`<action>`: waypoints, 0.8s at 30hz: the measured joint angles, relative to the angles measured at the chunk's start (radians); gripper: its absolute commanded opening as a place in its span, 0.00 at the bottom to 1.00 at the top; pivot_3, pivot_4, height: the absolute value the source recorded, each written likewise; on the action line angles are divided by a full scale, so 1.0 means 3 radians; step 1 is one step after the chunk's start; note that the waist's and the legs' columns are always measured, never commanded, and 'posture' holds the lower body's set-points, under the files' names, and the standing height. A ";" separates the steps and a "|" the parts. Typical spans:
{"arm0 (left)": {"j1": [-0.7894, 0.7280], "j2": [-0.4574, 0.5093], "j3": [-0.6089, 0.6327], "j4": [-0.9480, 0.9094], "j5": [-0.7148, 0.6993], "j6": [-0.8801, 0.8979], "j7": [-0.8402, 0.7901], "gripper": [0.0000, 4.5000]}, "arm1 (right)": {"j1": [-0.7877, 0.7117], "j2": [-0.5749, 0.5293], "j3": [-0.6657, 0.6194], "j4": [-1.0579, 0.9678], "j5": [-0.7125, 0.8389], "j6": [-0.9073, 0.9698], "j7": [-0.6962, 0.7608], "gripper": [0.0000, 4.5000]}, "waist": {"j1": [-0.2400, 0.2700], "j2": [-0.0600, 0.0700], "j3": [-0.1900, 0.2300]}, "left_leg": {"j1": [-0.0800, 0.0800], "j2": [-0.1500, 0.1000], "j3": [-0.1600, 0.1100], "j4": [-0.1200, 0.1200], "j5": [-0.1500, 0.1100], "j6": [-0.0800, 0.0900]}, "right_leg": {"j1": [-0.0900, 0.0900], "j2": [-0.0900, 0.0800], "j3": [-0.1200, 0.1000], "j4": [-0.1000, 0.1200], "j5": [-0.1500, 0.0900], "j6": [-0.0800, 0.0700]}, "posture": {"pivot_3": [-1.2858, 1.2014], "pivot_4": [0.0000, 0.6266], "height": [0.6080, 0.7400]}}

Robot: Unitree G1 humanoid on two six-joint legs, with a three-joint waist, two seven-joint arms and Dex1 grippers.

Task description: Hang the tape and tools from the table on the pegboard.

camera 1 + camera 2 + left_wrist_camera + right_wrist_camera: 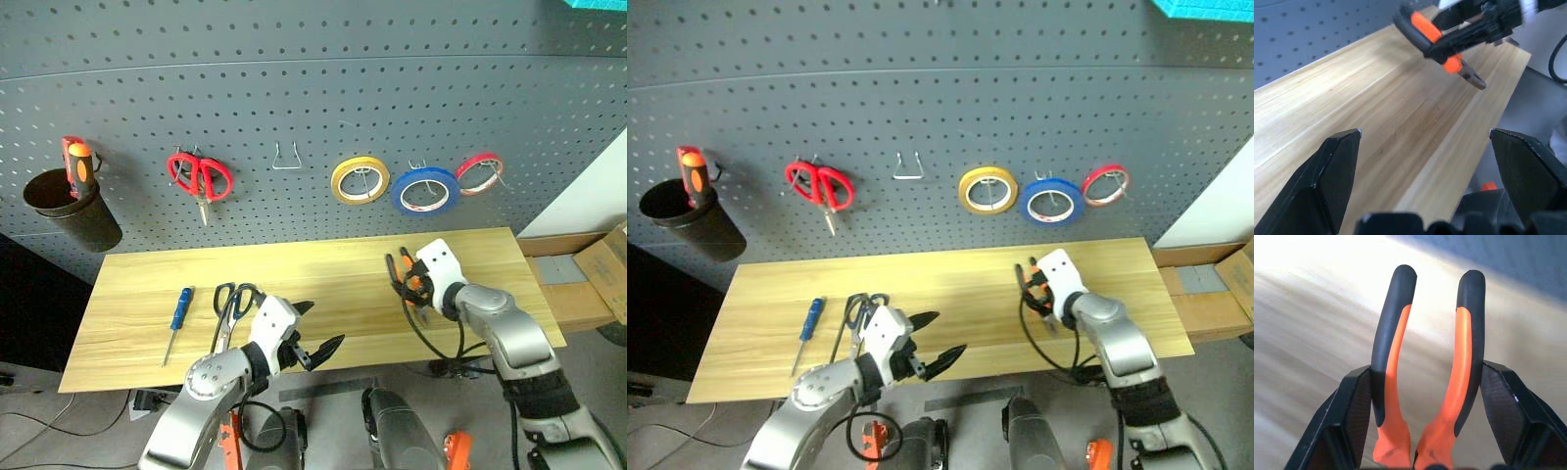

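Blue tape (425,190) already hung on a hook of the pegboard (294,88), between the yellow roll (360,181) and the thin red roll (479,173). Pliers (405,277) lifted clear of the worktop (323,269), both orange-and-black handles clamped between the jaws of the right gripper (415,282), handles pointing up and away, nose hanging down toward the wood. Not yet on a hook; bare wire hook (285,158) free near the middle of the board, judged a likely spot. Left gripper (315,342) near the front edge of the worktop, jaws wide apart, holding nothing. Dark-handled scissors (233,305) flat on the wood just beside that gripper, blue-handled screwdriver (179,315) further to the left, apart from them. Red-handled scissors (200,178) and a black cup (73,208) with an orange-handled tool on the board. So roughly a quarter done by this reckoning: one item up, one in hand, two untouched.
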 measured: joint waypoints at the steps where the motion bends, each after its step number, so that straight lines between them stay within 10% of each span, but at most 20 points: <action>1: 0.0035 -0.0051 0.0055 -0.0108 -0.0057 0.0050 0.0076 1.00 | -0.0015 0.0151 -0.0003 -0.0161 0.0056 0.0002 -0.0046 0.62 | 0.0003 -0.0001 -0.0003 | -0.0001 0.0000 -0.0001 0.0000 0.0003 -0.0006 | 0.0000 0.0000 -0.0001 -0.0001 0.0002 0.0000 | 0.51 0.19 1.00; 11: 0.0096 -0.0324 0.0684 -0.0854 -0.0340 0.0260 0.0810 1.00 | -0.0856 0.0777 0.0019 -0.0028 -0.0039 -0.0959 -0.0485 0.62 | 0.0179 -0.0053 -0.0144 | 0.0020 -0.0001 -0.0001 0.0006 0.0026 -0.0025 | 0.0018 0.0025 -0.0002 -0.0003 0.0024 -0.0007 | 0.56 0.16 1.00; 24: -0.1055 -0.0211 0.0817 -0.0086 -0.0269 0.0254 0.1003 1.00 | -0.2051 0.1094 -0.0161 0.1467 -0.0260 -0.2384 -0.0914 0.62 | 0.0291 -0.0058 -0.0164 | 0.0023 -0.0004 -0.0002 -0.0001 0.0041 -0.0036 | 0.0016 0.0035 -0.0009 0.0002 0.0045 -0.0028 | 0.57 0.20 1.00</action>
